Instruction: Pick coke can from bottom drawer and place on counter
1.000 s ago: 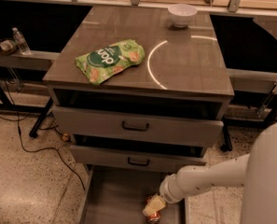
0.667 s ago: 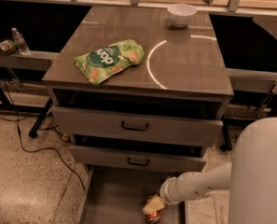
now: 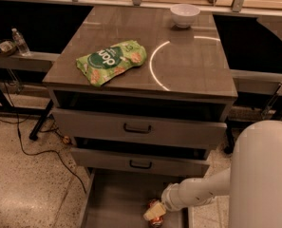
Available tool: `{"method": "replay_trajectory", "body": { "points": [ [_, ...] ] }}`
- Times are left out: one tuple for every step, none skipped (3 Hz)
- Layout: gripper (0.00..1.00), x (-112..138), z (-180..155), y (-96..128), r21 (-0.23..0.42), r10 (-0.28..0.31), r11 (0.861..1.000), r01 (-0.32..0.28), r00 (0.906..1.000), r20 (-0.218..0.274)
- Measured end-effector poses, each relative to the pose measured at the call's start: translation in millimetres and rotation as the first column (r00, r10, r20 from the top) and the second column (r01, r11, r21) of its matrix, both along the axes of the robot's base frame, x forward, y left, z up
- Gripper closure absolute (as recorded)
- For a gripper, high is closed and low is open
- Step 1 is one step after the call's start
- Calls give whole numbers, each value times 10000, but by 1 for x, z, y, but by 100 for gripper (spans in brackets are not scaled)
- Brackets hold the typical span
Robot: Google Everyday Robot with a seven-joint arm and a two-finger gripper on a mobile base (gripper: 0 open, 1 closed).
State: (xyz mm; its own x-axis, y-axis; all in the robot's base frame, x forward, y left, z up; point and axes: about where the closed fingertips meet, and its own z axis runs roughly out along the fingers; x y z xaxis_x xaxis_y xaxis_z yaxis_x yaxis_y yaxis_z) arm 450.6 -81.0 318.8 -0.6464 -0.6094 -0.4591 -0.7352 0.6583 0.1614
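Camera view, lowest of three drawers pulled open. Claw (image 3: 154, 213) down in bottom drawer (image 3: 117, 203), right at coke can (image 3: 155, 220) near the front edge; grip state impossible to tell. Same place as 0.7 s before; white arm (image 3: 197, 194) bulkier at right than 1.0 s before. Counted: one coke can; on table (image 3: 192, 65), one green snack bag (image 3: 111, 62), one white bowl (image 3: 184, 14).
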Motion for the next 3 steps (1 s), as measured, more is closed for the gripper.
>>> {"method": "replay_trajectory", "body": {
  "points": [
    [0, -1, -30, 1, 323, -469, 9984, 473, 9988, -111],
    [0, -4, -64, -2, 733, -945, 9927, 955, 9954, -174],
    [0, -8, -92, -6, 1185, -1364, 9834, 1377, 9905, -191]
  ]
}}
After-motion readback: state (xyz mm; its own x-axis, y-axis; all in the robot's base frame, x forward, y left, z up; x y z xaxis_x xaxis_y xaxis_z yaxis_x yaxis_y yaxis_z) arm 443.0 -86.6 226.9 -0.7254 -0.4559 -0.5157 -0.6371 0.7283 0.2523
